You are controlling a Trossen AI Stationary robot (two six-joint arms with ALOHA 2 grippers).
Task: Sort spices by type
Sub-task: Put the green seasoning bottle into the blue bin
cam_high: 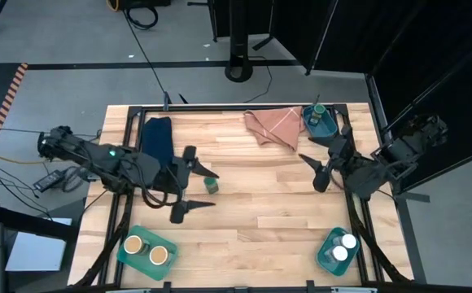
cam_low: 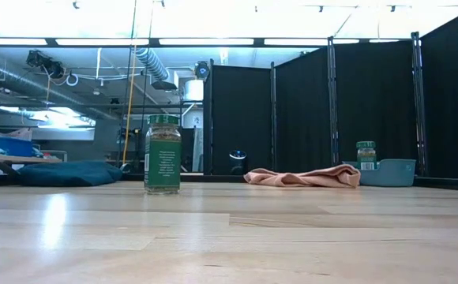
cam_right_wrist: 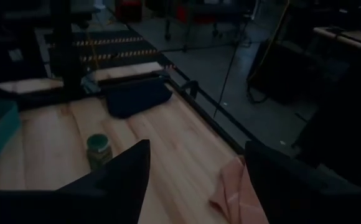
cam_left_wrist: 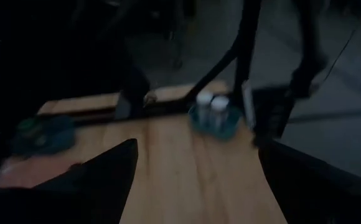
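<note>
The left gripper (cam_high: 194, 179) hangs with fingers spread, well above a lone green-lidded jar (cam_high: 211, 185) standing upright mid-table. To finish well, it should straddle that jar squarely before closing. Farther off, the right gripper (cam_high: 321, 167) is closing near the far teal bin (cam_high: 327, 129) holding the other green jar (cam_high: 317, 110).

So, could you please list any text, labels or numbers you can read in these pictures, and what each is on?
None can be read.
Green-lidded spice jar standing on the table: the back label's white print is too small to read.
Second green-lidded jar in the teal bin: its label is too small and blurred.
Both wrist views show no lettering.
</note>
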